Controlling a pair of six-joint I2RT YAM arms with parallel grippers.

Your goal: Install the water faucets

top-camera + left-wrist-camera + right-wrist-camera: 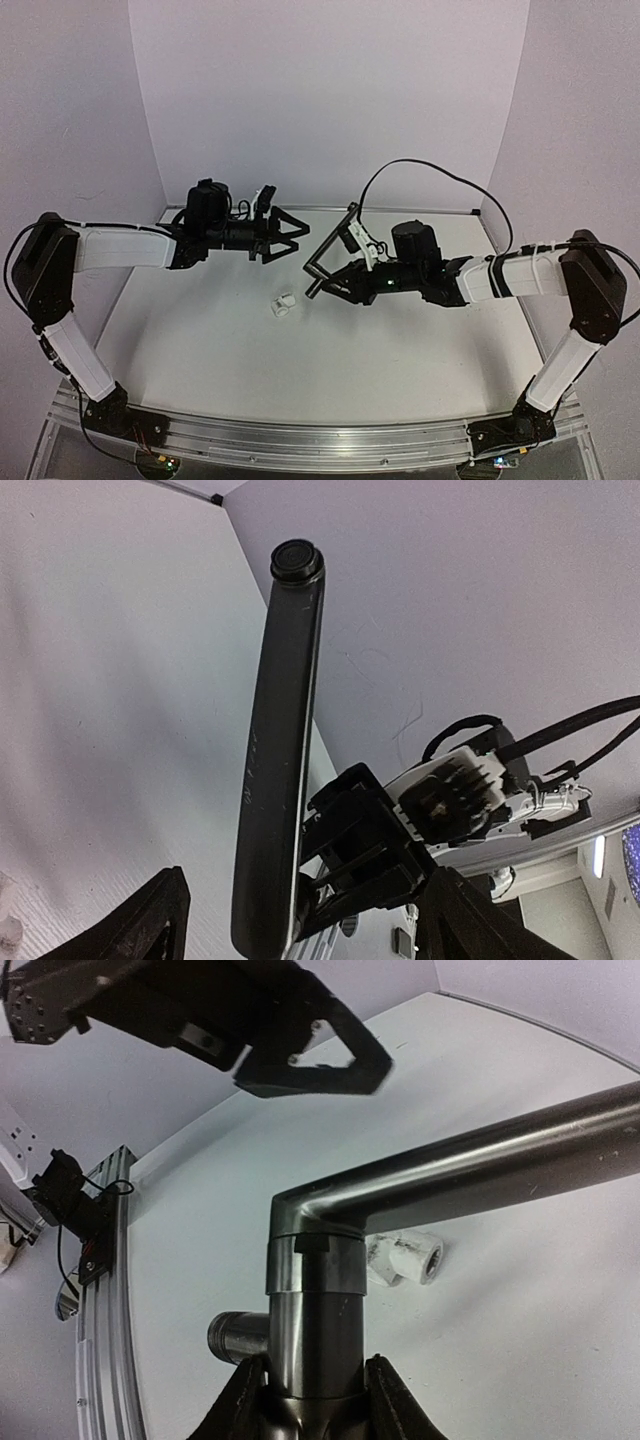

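The right gripper [315,1400] clamps the black faucet [333,237]; the left gripper [302,240] gapes empty. A low swing could knock the white fitting [284,304] away.

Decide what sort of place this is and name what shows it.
Probably a robotics lab test cell, not a kitchen: a white table boxed by blank pale walls, two arms bolted to an aluminium rail, and a black faucet held in mid-air.

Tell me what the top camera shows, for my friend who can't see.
The right gripper holds a black faucet above a white table. The left gripper is open nearby, and a small white fitting lies on the table.
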